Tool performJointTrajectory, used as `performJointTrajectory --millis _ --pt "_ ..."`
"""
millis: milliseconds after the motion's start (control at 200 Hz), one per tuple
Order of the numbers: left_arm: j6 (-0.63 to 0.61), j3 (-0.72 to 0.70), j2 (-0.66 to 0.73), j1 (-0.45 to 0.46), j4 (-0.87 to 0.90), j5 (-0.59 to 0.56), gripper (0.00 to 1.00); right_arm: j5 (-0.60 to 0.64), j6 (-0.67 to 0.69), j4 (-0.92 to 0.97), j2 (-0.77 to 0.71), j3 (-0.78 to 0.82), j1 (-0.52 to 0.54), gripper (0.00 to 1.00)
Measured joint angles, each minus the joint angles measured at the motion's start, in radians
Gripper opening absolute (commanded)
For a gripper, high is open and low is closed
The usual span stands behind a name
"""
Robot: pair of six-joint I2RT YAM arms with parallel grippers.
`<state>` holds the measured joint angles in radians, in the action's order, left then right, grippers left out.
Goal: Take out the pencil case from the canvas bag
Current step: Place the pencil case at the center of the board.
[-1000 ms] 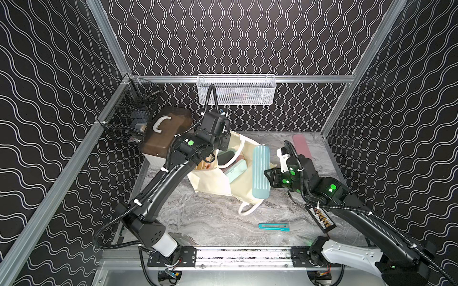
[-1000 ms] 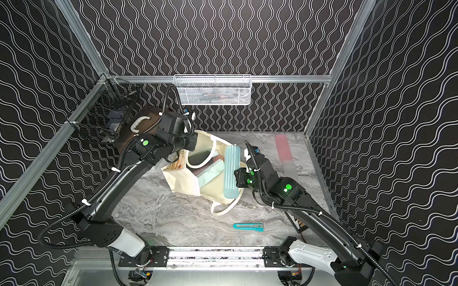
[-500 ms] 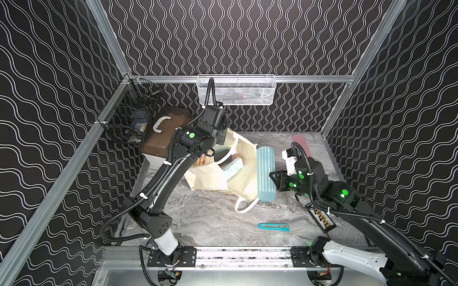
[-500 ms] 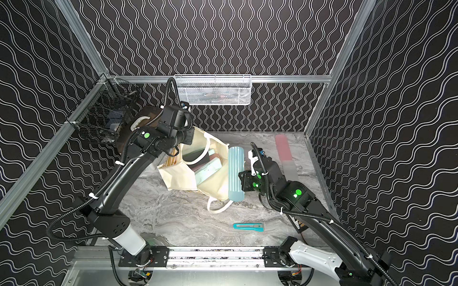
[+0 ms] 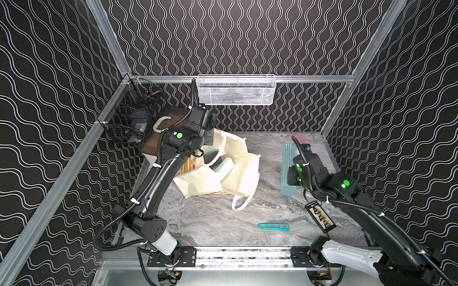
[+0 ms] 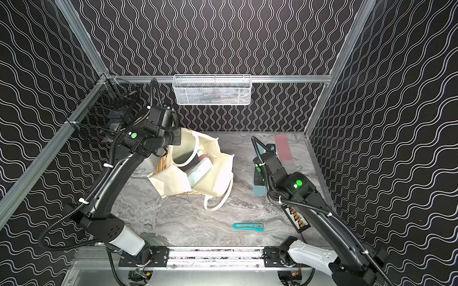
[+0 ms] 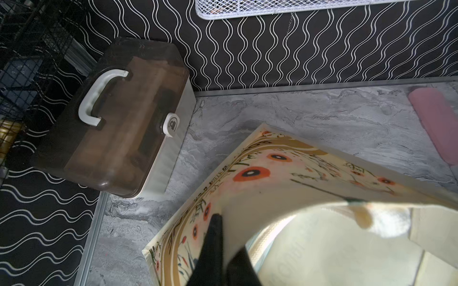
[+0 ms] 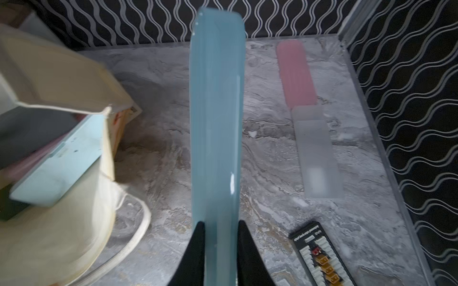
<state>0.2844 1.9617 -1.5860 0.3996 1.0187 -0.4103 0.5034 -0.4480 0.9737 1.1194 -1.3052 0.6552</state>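
The cream canvas bag (image 5: 238, 173) (image 6: 213, 178) sits mid-table with its mouth open; its floral side (image 7: 272, 178) faces the left wall. My left gripper (image 7: 226, 235) is shut on the bag's top edge at the floral side and holds it up. The pencil case (image 5: 287, 168) (image 6: 259, 190), a long light-blue box, is outside the bag and to its right, above the table. Pinching the pencil case (image 8: 215, 111) near its middle is my right gripper (image 8: 220, 225), shut on it. A pale blue box (image 5: 223, 169) and dark flat items remain inside the bag.
A brown-lidded white box (image 5: 158, 128) stands at the back left, beside a black wire basket (image 5: 131, 116). A white mesh basket (image 5: 235, 90) hangs on the back wall. A pink case (image 8: 295, 76), a black connector board (image 5: 320, 218) and a teal utility knife (image 5: 273, 226) lie on the table.
My right gripper has carried the pencil case out of the bag's mouth and off to the right. The left arm pulled the bag's edge to the left, and the bag shifted a little.
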Motion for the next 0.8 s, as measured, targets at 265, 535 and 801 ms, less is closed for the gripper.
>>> performJointTrajectory --millis 265,535,801 --pt "0.042 -0.076 0.07 -0.005 0.003 0.068 0.0 -0.035 0.095 0.019 0.265 -0.072 -0.195 0.07" --pt "0.093 -0.151 0.126 -0.006 -0.011 0.109 0.0 -0.124 0.181 0.0 0.557 -0.208 -0.33 0.07" --pt "0.098 -0.203 0.162 -0.006 -0.03 0.11 0.0 -0.117 0.225 0.071 0.853 -0.469 -0.394 0.07"
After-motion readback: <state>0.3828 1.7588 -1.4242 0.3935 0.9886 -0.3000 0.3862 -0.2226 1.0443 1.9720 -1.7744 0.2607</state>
